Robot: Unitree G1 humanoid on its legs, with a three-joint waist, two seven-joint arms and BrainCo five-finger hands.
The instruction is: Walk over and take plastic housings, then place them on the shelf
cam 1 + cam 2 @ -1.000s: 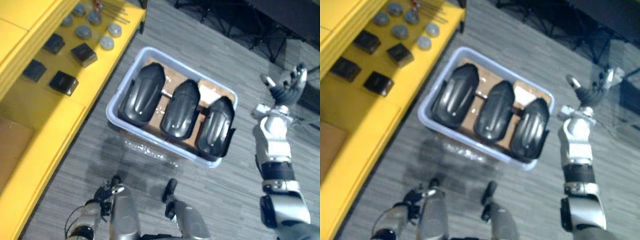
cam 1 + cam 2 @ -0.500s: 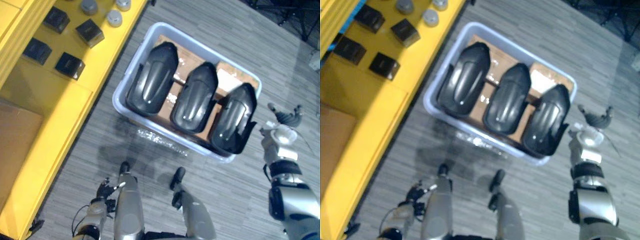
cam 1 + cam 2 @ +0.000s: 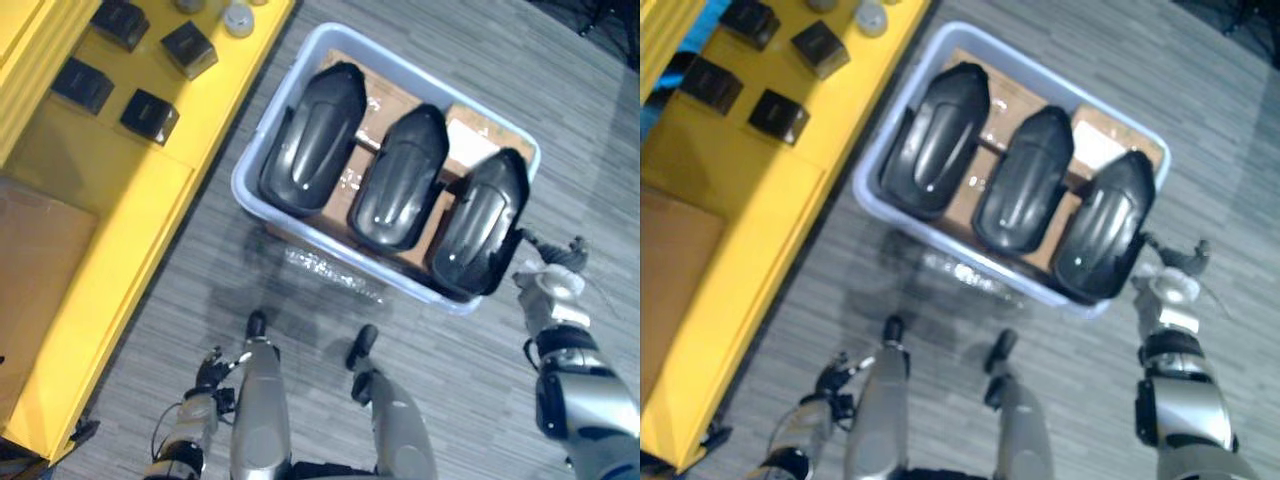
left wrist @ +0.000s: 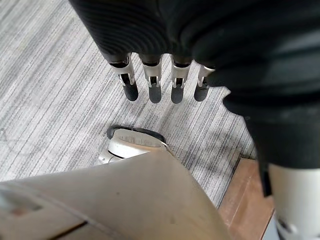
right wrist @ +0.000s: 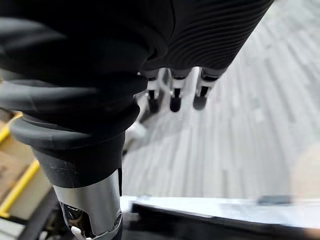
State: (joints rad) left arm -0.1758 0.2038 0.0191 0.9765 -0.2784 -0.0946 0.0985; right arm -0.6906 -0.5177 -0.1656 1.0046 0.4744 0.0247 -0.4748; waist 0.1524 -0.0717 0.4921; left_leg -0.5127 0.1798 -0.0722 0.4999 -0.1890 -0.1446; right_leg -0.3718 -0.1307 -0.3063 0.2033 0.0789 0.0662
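Three black plastic housings lie side by side in a pale blue bin on the floor: a left one, a middle one and a right one. My right hand hangs just off the bin's right end, beside the right housing and apart from it. Its fingers are straight and hold nothing, with the bin's rim close below. My left hand is low by my side, its fingers straight over the grey floor. The yellow shelf runs along the left.
Several black boxes and grey discs sit on the yellow shelf, and a brown panel lies nearer on it. Brown cardboard lines the bin under the housings. Grey plank floor surrounds the bin.
The camera has come closer over the bin. My right arm has dropped from raised past the bin's far right corner to beside its right end.
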